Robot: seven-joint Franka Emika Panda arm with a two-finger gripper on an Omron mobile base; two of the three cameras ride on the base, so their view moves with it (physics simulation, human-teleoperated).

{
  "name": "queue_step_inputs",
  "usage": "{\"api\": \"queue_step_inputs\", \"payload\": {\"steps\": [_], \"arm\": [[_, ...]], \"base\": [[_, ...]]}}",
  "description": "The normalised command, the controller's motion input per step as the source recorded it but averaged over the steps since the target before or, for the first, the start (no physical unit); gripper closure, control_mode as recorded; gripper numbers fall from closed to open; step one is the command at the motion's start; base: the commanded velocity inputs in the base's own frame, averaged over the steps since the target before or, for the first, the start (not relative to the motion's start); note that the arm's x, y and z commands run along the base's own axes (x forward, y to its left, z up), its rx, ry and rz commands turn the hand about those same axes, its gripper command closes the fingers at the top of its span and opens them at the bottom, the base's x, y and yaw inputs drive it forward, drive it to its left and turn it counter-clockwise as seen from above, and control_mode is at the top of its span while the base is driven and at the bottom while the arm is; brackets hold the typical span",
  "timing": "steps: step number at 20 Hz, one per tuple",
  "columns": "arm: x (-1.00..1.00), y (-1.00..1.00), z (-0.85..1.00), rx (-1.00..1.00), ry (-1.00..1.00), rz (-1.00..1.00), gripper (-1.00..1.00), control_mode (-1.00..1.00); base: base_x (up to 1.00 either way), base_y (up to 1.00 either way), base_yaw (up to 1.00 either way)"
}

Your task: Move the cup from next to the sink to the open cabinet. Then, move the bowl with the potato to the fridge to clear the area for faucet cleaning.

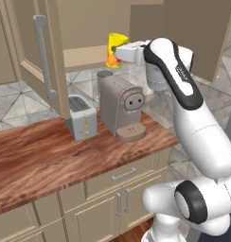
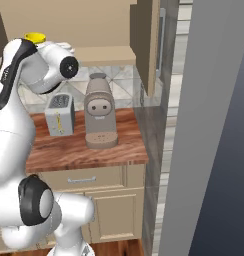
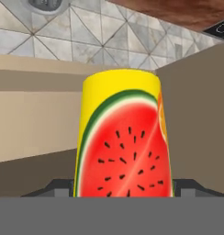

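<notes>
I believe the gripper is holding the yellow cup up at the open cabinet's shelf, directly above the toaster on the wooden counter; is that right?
Not quite. The gripper does hold the yellow cup at the open cabinet shelf, but the toaster below it on the wooden counter stands a little to the right; the coffee machine sits further right. The right base view shows this.

- The scene is viewed in the left base view from behind the arm's left, looking forward and down over the desk (image 1: 37, 160) toward the open cabinet (image 1: 84, 54).
- The same desk (image 2: 84, 150), toaster (image 2: 60, 115) and coffee machine (image 2: 100, 115) are seen in the right base view from the arm's right, beside the fridge (image 2: 209, 125).
- In the hand view, the cup (image 3: 123, 137) is seen very close, with the cabinet interior behind.
</notes>
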Motion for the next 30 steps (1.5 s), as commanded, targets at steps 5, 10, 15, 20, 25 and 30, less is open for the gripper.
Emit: {"api": "queue_step_inputs", "payload": {"steps": [5, 10, 15, 20, 25, 30], "arm": [[0.61, 0.08, 0.17, -0.04, 0.07, -0.12, 1.0, -1.0], [0.46, 0.0, 0.0, -0.04, 0.03, -0.1, 1.0, -1.0], [0.53, 0.0, -0.01, -0.02, 0.04, -0.11, 1.0, -1.0], [0.65, 0.0, 0.0, 0.0, 0.04, -0.12, 1.0, -1.0], [0.7, 0.01, 0.01, 0.0, 0.11, -0.09, 1.0, -1.0], [0.72, 0.03, 0.02, 0.0, 0.17, -0.09, 1.0, -1.0]], "base": [[0.0, 0.0, 0.0], [0.0, 0.0, 0.0], [0.0, 0.0, 0.0], [0.0, 0.0, 0.0], [0.0, 0.0, 0.0], [0.0, 0.0, 0.0]]}}
